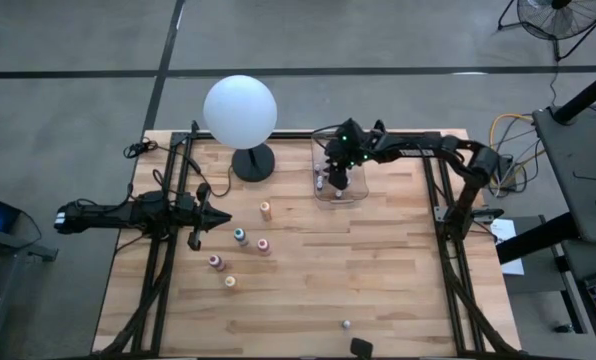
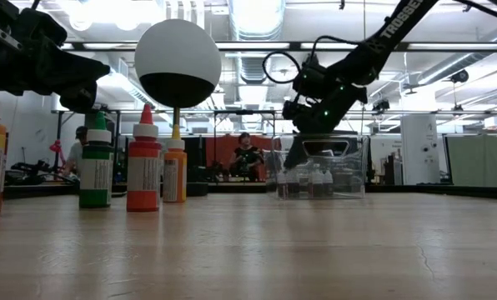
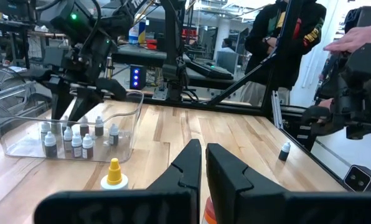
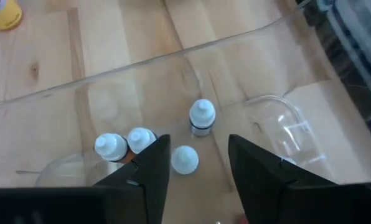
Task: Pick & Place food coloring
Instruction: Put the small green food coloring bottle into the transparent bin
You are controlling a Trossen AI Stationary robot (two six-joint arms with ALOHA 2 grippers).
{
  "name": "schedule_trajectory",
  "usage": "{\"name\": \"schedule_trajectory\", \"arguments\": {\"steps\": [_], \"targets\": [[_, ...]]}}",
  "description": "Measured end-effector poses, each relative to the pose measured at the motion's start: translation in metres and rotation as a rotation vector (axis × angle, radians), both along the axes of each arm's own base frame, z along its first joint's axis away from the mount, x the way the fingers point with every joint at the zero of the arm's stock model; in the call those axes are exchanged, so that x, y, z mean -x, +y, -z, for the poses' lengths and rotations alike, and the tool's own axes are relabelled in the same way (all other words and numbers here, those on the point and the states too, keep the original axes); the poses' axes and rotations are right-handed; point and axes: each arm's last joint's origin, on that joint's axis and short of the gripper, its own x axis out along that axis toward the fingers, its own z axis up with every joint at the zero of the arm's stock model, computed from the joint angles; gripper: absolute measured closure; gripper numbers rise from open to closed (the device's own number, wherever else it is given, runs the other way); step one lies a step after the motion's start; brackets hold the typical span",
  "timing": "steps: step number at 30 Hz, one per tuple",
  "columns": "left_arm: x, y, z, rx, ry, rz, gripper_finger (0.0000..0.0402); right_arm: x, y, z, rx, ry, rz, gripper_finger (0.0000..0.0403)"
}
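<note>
TROSSEN is printed up my right arm [image 2: 396, 25], whose right gripper [image 4: 198, 163] hangs jaws apart inside the clear bin [image 1: 361, 192], a white-capped food coloring bottle [image 4: 185, 159] between them, left gripper [image 3: 202, 163] shut at frame left.

— Where do we see the food coloring?
— Small dark bottles [image 3: 79, 144] with white caps stand upright, clustered in the clear bin [image 3: 132, 121]. Larger coloured bottles [image 1: 240, 237] stand scattered on the bench [image 1: 398, 280]; one tiny bottle [image 1: 346, 324] stands well apart.
</note>
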Motion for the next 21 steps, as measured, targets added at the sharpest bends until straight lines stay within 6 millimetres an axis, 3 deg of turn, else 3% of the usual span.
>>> {"name": "schedule_trajectory", "arguments": {"steps": [12,21], "targets": [[0.000,0.000,0.000,0.000,0.000,0.000,0.0401,0.014,0.012,-0.043,0.043,-0.049,-0.016,0.0256],[0.000,0.000,0.000,0.000,0.000,0.000,0.0401,0.025,0.041,-0.086,0.090,-0.132,-0.079,0.0222]]}}
